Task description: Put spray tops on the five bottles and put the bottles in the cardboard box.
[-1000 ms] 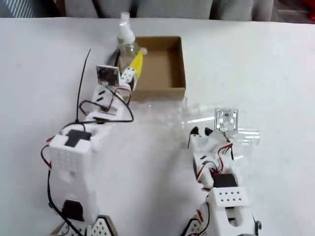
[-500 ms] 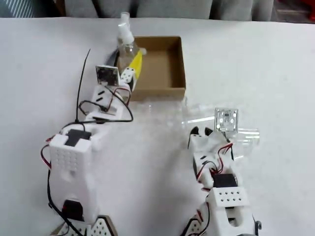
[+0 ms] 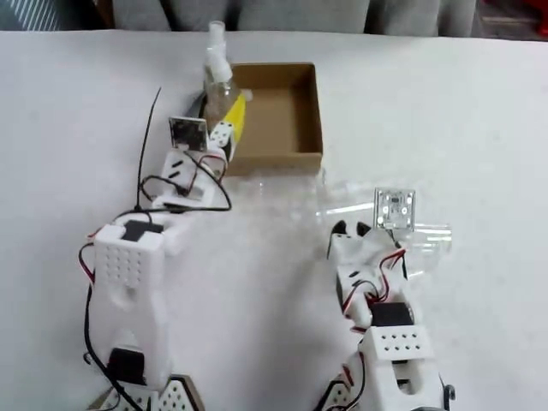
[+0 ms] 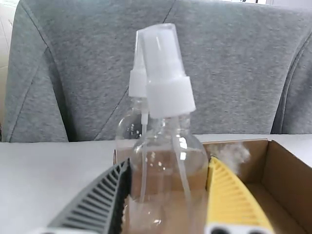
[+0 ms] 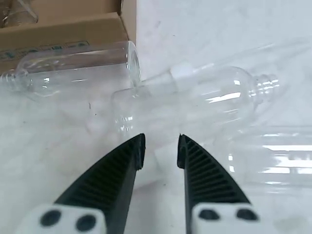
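Clamped upright in the left end effector [image 4: 168, 168] at the cardboard box's [image 3: 278, 159] left wall, the capped spray bottle [image 4: 163, 146] could topple, or knock the capped bottle [image 4: 137, 80] behind it, if released astride the wall; the right end effector [image 5: 161, 141] hangs narrowly parted over uncapped bottles [image 5: 195, 100].

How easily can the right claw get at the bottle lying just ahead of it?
Probably yes. The right claw is open, and the bottle lies on the table straight ahead with nothing between them. The claw's gap looks narrower than the bottle, so it may have to open wider.
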Action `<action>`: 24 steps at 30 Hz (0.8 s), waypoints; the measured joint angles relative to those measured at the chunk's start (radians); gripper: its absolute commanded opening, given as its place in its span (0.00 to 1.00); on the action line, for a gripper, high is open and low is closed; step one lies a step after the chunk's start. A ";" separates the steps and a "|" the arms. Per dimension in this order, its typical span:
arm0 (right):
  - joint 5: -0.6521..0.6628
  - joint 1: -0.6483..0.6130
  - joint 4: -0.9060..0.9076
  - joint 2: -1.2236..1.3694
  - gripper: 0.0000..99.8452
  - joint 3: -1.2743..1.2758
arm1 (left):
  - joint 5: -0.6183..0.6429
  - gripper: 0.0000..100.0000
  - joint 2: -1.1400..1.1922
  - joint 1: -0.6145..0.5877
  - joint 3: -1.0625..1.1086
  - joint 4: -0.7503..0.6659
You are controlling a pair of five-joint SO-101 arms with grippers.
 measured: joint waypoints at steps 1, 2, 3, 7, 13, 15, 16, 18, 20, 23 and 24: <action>0.000 0.002 0.000 0.000 0.09 0.000 | 0.000 0.02 0.000 -0.003 0.000 0.000; 0.000 0.002 0.000 0.000 0.09 0.000 | 0.005 0.02 0.000 -0.005 0.000 0.000; 0.000 0.000 0.000 0.000 0.09 0.000 | 0.005 0.02 0.000 -0.006 0.000 0.000; 0.000 0.002 0.000 0.000 0.09 0.000 | 0.006 0.02 0.000 -0.009 0.000 0.000; 0.000 0.000 0.000 0.000 0.09 0.000 | 0.006 0.02 0.000 -0.009 -0.002 0.018; 0.000 0.000 0.000 0.000 0.09 0.000 | 0.006 0.02 0.000 -0.009 -0.002 0.018; 0.000 0.000 0.000 0.000 0.09 0.000 | 0.006 0.02 0.000 -0.009 -0.002 0.018; 0.000 0.000 0.000 0.000 0.09 0.000 | 0.006 0.02 0.000 -0.009 -0.002 0.018; 0.000 0.000 0.000 0.000 0.09 0.000 | 0.006 0.02 0.000 -0.009 -0.002 0.018; 0.000 0.000 0.000 0.000 0.09 0.000 | 0.006 0.02 0.000 -0.012 -0.002 0.018; 0.000 0.000 0.000 0.000 0.09 0.000 | 0.006 0.03 0.000 -0.015 -0.002 0.018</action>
